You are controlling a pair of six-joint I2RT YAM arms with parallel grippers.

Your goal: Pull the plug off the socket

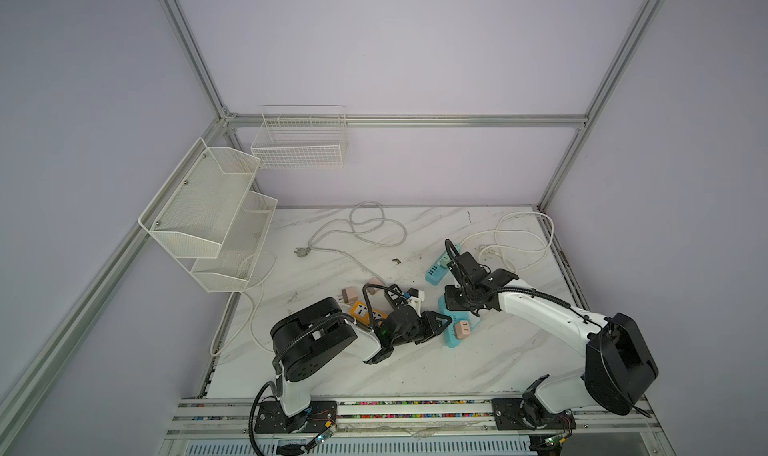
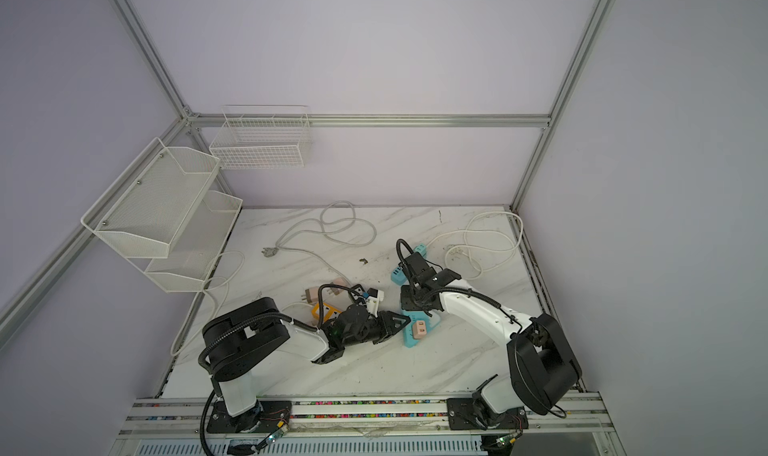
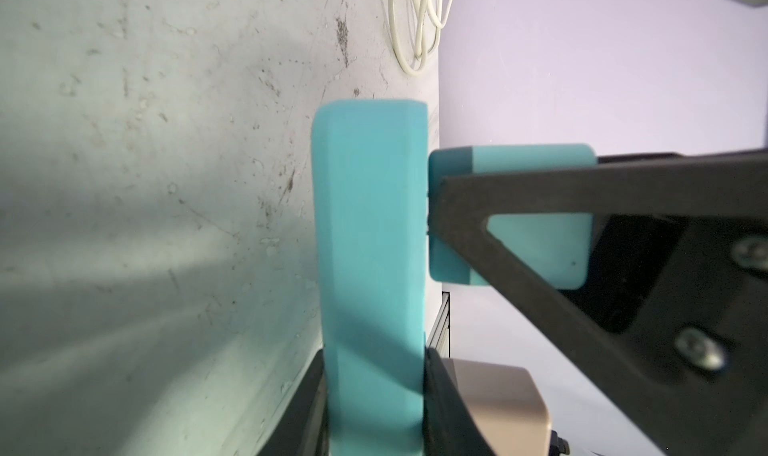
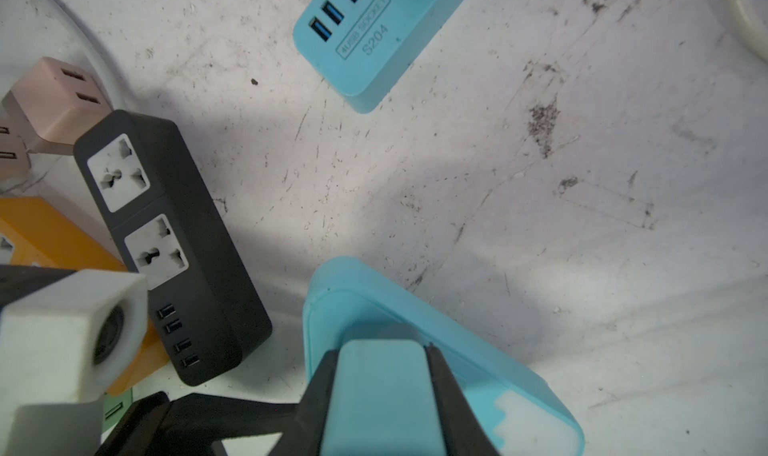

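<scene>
Boxy teal plug [image 4: 378, 391] stands seated near one end of the flat-lying teal socket strip [image 4: 478, 370]

Your left arm [image 1: 366, 340] and right arm [image 1: 540, 313] wear white shells over black joints; ribbed black cables [image 1: 305, 332] trail both; silver screws [image 3: 700, 351] stud one triangular finger [image 3: 540, 308].

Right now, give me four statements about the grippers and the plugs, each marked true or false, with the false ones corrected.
1. The right gripper is shut on the teal plug. True.
2. The teal plug is clear of the teal power strip. False: it sits flush against the strip.
3. The left gripper is open and holds nothing. False: it is shut on the teal power strip.
4. A beige plug sits in the same teal power strip. True.
</scene>
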